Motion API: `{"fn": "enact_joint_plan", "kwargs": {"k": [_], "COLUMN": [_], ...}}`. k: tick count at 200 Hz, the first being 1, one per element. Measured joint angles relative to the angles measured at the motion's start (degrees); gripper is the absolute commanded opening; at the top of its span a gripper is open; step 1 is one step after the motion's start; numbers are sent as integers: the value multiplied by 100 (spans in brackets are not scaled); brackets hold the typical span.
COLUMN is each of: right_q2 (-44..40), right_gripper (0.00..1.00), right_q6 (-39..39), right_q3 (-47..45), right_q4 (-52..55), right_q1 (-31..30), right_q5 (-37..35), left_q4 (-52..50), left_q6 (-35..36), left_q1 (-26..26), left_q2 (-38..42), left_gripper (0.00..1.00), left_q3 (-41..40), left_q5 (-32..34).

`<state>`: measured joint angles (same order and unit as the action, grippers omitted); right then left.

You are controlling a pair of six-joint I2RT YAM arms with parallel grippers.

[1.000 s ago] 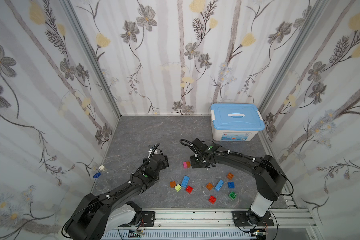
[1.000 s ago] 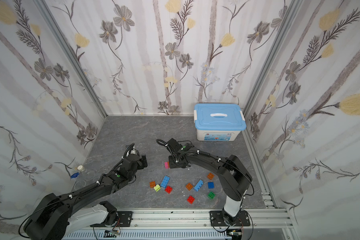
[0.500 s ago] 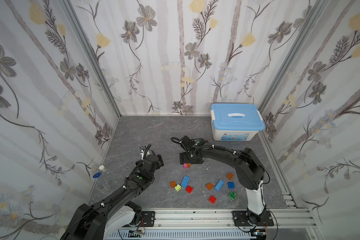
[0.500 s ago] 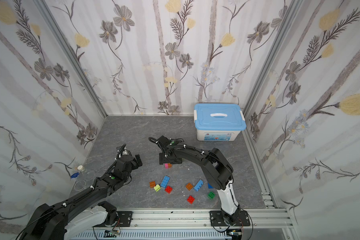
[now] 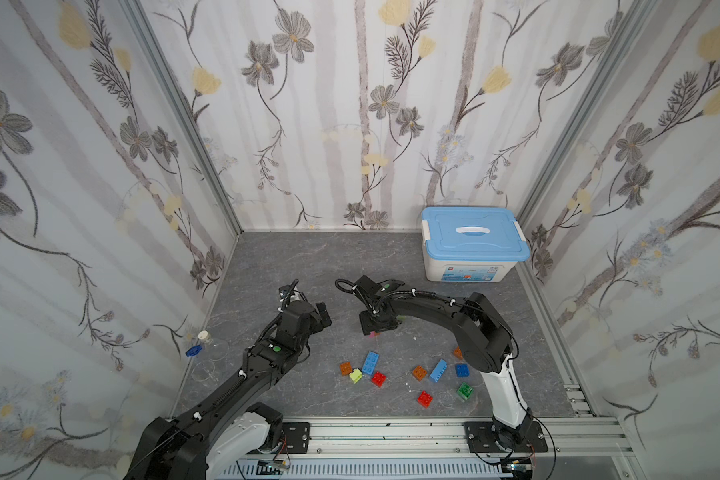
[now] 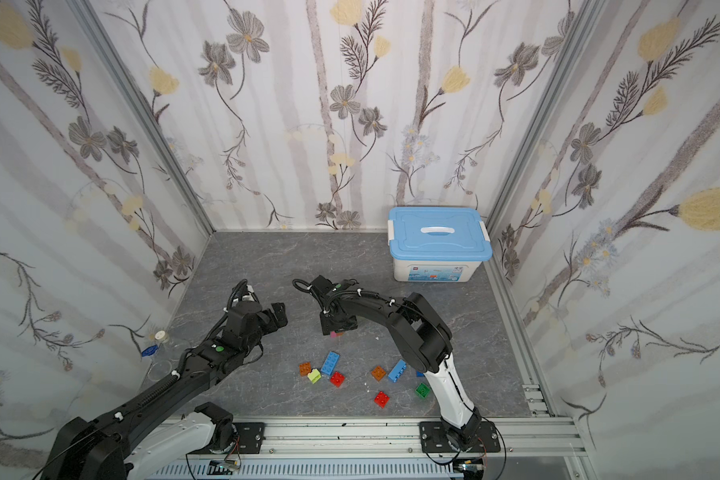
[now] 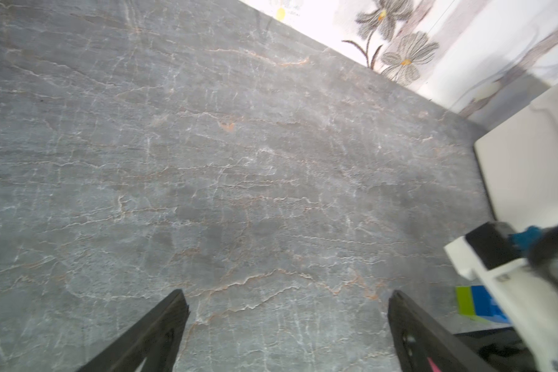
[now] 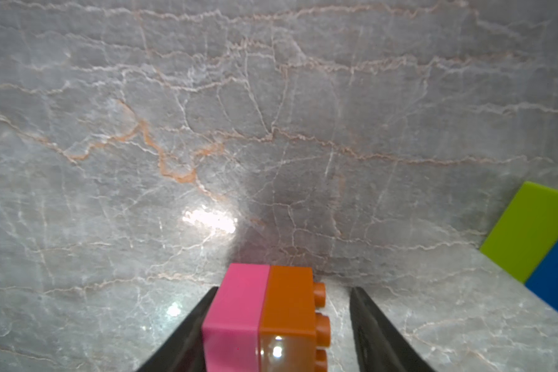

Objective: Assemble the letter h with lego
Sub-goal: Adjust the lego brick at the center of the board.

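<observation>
Fingers of the left gripper [image 7: 287, 299] stand spread as wide as they go over bare grey table [image 7: 207, 145] and hold nothing; that arm has no part in this step and should hold clear of the work. Further right, the right gripper [image 8: 282, 290] is down at the table around a pink-and-orange pair [image 8: 264, 319] of lego bricks that lies on its side, studs pointing sideways. One finger [image 8: 192, 322] touches the pink face while the other stands just off the orange studs, so the claw is part open and has no firm grip yet. To do this well it should probably centre on the pair before closing, so that both fingers meet it together and it neither skids nor twists; pressing on studs seats worse than pressing on a flat face. A lime-and-blue piece [image 8: 529, 225] lies just beside, likely the next part of the h, and should not be knocked. Nearer the rail [image 5: 391, 432], loose bricks [image 5: 378, 378] lie scattered, well apart from the closed storage box [image 5: 472, 245] in the back corner.
</observation>
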<state>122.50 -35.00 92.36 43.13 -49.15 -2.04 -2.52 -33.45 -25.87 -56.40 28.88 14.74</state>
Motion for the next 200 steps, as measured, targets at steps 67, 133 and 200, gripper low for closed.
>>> {"fn": "enact_joint_plan", "kwargs": {"k": [67, 133, 200], "right_q2": [-859, -3117, -4059], "right_gripper": [39, 40, 40], "right_q6": [680, 2092, 3237], "right_q3": [-855, -2739, -3180], "right_q4": [-531, -2350, -3268], "right_q1": [-173, -310, -439], "right_q5": [-50, 205, 767], "left_q4": [-1095, -1185, -1440], "left_q6": [-807, -966, -385], "left_q1": [297, 658, 476], "left_q2": [420, 251, -861], "left_gripper": [100, 100, 90], "left_q3": [651, 1244, 1954], "left_q5": [-1032, -3851, -6439]}}
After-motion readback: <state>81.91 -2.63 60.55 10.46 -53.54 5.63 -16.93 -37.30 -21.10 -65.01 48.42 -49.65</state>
